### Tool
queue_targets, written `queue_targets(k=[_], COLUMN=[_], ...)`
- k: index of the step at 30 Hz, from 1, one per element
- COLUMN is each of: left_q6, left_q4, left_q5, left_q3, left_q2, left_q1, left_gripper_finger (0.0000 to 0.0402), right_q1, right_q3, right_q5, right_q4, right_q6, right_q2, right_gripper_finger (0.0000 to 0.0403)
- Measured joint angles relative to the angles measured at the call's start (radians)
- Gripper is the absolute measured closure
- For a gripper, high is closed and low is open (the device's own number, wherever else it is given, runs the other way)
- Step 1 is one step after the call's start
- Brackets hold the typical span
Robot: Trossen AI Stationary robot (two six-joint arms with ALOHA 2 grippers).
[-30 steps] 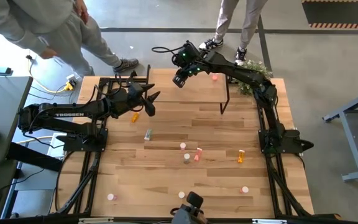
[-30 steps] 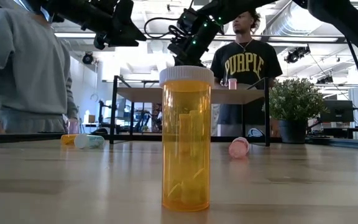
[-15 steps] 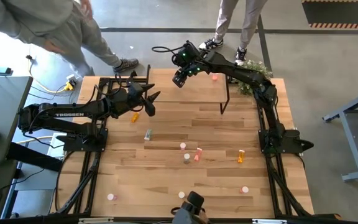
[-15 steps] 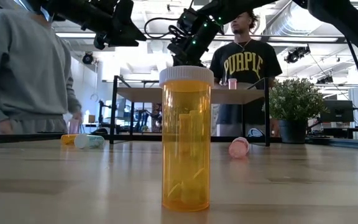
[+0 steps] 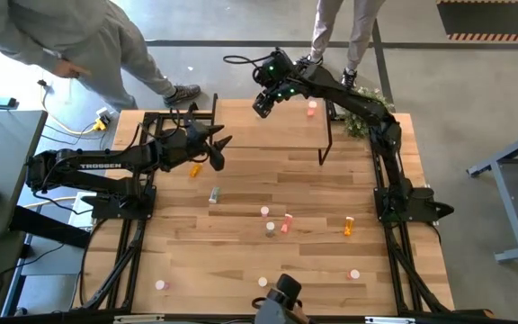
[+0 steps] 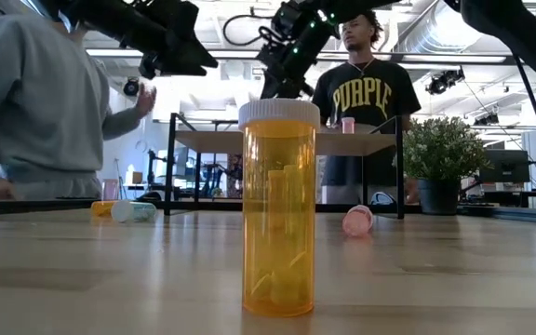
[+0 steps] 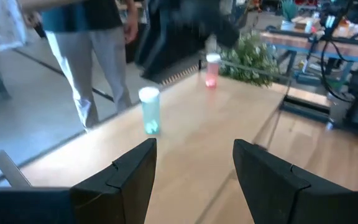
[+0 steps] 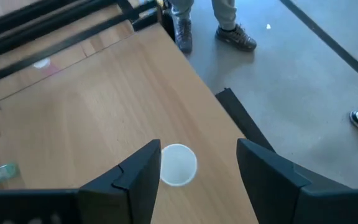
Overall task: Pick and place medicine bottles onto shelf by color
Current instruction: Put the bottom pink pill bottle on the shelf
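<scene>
Open lab room; two people stand beyond the far edge of the plank-patterned table (image 5: pixel 268 184), one in a dark printed shirt (image 6: pixel 372 93), one in grey (image 6: pixel 26 102). The shelf (image 5: pixel 272 130) sits at the table's far middle.

Right gripper (image 8: pixel 194 165) hovers over the shelf's far edge near the middle, fingers spread apart, holding nothing. Directly below it stands a bottle seen cap-on, white top (image 8: pixel 178 164), close to the shelf edge; in the left wrist view this reads as the pale green bottle (image 7: pixel 149 110). A pink bottle (image 5: pixel 311 111) stands further right on the shelf.

Left gripper (image 7: pixel 194 165) waits over the table's left side, facing the shelf, fingers apart and empty, with an orange bottle (image 5: pixel 195 168) lying just beside it.

More bottles are scattered on the table: a greenish one (image 5: pixel 214 194), a pink one (image 5: pixel 286 222), an orange one (image 5: pixel 349 225), and white-capped ones near the front. A tall orange bottle (image 6: pixel 278 207) stands right at the low camera.

Risk: the green bottle stands close to the shelf's far edge, so a finger brushing it while lifting away could tip it off onto the floor. A person's feet are near that edge too.
</scene>
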Motion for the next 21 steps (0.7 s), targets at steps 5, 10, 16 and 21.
queue_targets(k=[5, 10, 16, 21], left_q6=[-0.032, -0.041, -0.068, -0.15], left_q4=[-0.091, -0.354, -0.684, -0.941], left_q5=[0.043, 0.052, 0.051, 0.03], left_q3=[0.004, 0.097, 0.216, 0.268], left_q2=[-0.024, -0.053, -0.056, -0.06], left_q1=[0.0, 0.0, 0.0, 0.001], left_gripper_finger=[0.02, 0.02, 0.02, 0.02], right_q1=[0.001, 0.005, 0.011, 0.036], right_q3=[0.118, 0.098, 0.105, 0.106], right_q5=[0.0, -0.005, -0.008, -0.008], right_q4=[-0.09, -0.105, -0.182, -0.256], right_q6=[0.0, 0.022, 0.066, 0.108], right_q2=[0.0, -0.063, -0.094, -0.108], right_gripper_finger=[0.0201, 0.0201, 0.0201, 0.0201])
